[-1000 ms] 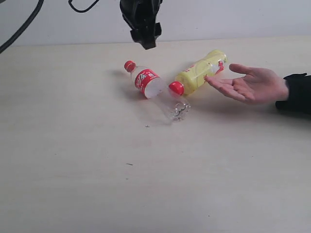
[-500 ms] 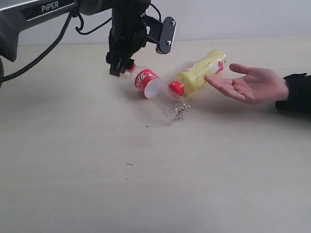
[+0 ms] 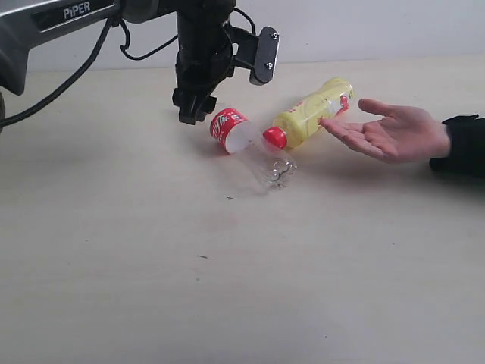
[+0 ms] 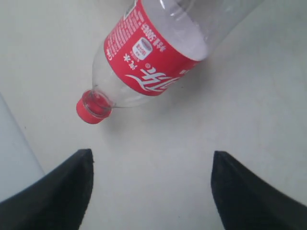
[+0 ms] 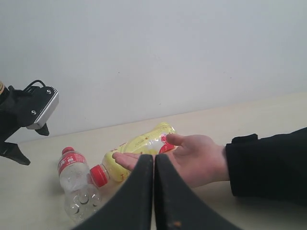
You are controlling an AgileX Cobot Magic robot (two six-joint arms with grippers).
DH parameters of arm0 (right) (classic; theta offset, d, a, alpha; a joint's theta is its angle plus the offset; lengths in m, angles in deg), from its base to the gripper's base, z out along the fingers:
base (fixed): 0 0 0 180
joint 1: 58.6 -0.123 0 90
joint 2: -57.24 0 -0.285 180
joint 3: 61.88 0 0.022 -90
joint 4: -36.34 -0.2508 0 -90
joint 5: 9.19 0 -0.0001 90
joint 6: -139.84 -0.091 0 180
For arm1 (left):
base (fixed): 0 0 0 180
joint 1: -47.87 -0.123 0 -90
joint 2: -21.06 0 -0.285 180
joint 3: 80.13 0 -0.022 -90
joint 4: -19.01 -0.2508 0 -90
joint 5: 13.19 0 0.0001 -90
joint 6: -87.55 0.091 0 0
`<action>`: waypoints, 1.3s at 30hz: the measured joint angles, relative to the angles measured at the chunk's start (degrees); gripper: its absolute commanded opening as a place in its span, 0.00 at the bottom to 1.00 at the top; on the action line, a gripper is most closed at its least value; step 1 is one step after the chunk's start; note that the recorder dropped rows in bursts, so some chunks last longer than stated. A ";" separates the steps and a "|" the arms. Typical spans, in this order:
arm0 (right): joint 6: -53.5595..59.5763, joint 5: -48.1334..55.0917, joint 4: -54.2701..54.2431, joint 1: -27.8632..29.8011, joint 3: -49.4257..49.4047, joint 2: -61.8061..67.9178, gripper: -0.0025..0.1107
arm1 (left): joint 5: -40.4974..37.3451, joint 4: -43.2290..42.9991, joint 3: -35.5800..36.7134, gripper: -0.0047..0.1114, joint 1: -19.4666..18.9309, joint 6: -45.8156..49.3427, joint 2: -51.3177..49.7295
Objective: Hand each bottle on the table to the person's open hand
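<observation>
Two bottles lie on the table (image 3: 114, 250). The clear bottle with a red label (image 3: 241, 139) points its cap toward my left gripper (image 3: 192, 114), which hangs open just over that cap end and hides the cap in the exterior view. In the left wrist view the clear bottle (image 4: 151, 60) and its red cap (image 4: 93, 107) lie ahead of the open gripper (image 4: 151, 154), with bare table between the fingers. The yellow bottle (image 3: 311, 114) rests beside the person's open hand (image 3: 398, 133), fingertips touching it. My right gripper (image 5: 153, 157) is shut and holds nothing, looking at the hand (image 5: 194, 160).
A pale wall runs behind the table's far edge. The person's black sleeve (image 3: 462, 148) lies at the right edge. The left arm's black body and cables (image 3: 91, 23) reach in from the upper left.
My left gripper dropped from the top of the view to the clear bottle's cap end, then shifted slightly right. Bottles and hand stayed put.
</observation>
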 measured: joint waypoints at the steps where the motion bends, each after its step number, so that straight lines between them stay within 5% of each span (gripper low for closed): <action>1: 0.00 0.00 0.00 0.00 0.00 0.00 0.03 | 0.84 1.17 0.00 0.62 -0.15 0.38 0.00; 12: 0.00 0.11 0.00 0.00 0.00 0.00 0.03 | 3.96 12.50 0.00 0.62 -3.66 14.20 1.03; 22: 0.00 0.11 0.00 0.00 0.00 0.00 0.03 | 10.12 16.82 0.00 0.62 -6.41 15.76 2.41; 25: 0.00 0.11 0.00 0.00 0.00 0.00 0.03 | 11.78 16.82 0.00 0.63 -6.41 20.29 2.41; 29: 0.00 0.11 0.00 0.00 0.00 0.00 0.03 | 12.02 16.82 0.00 0.75 -6.41 23.31 2.41; 39: 0.00 0.11 0.00 0.00 0.00 0.00 0.03 | 11.51 16.86 0.00 0.75 -3.77 31.59 1.46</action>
